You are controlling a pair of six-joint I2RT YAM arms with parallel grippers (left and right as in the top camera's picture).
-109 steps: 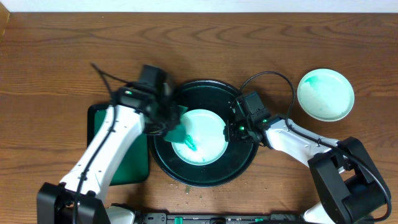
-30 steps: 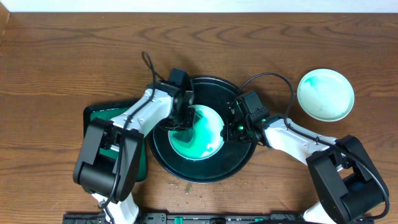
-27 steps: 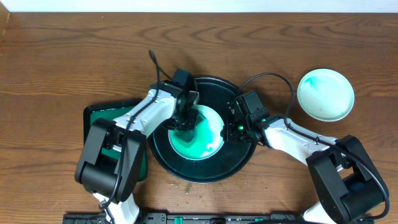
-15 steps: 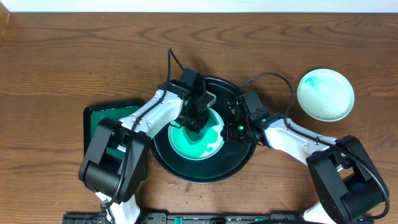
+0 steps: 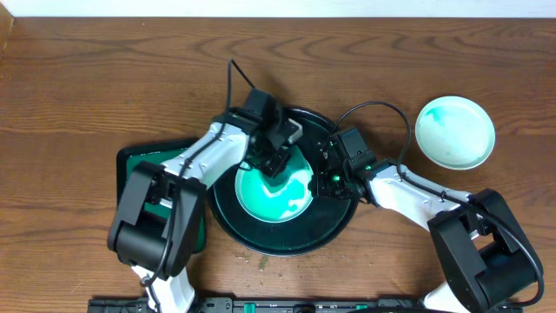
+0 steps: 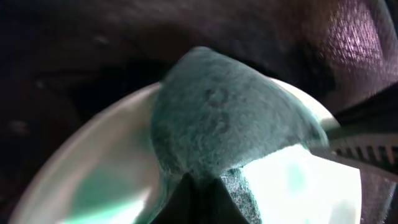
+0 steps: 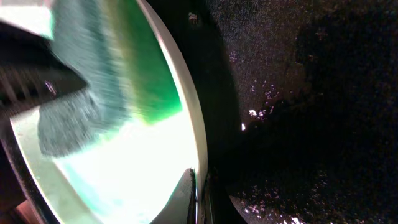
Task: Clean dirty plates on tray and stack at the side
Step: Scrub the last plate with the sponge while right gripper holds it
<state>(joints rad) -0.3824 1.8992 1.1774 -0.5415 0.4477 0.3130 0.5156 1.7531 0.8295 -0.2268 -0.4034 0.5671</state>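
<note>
A plate (image 5: 278, 198) smeared green lies in the round dark tray (image 5: 291, 242). My left gripper (image 5: 274, 162) is shut on a green cloth (image 5: 271, 163) and presses it on the plate's far edge. In the left wrist view the cloth (image 6: 224, 124) covers the plate (image 6: 305, 186) ahead of my gripper (image 6: 202, 202). My right gripper (image 5: 324, 181) is shut on the plate's right rim. The right wrist view shows that gripper (image 7: 199, 193) pinching the rim of the plate (image 7: 137, 168) over the tray (image 7: 311, 124). A second plate (image 5: 454, 132) with faint green smears sits on the table at the far right.
A rectangular green tray (image 5: 137, 165) lies left of the round tray, under my left arm. Small crumbs (image 5: 261, 262) lie on the table in front of the round tray. The right arm's cable (image 5: 382, 109) loops between the tray and the far-right plate.
My left gripper has swept the cloth from the plate's left side across to its far edge, spreading green over the plate. My right gripper has kept its hold on the rim.
</note>
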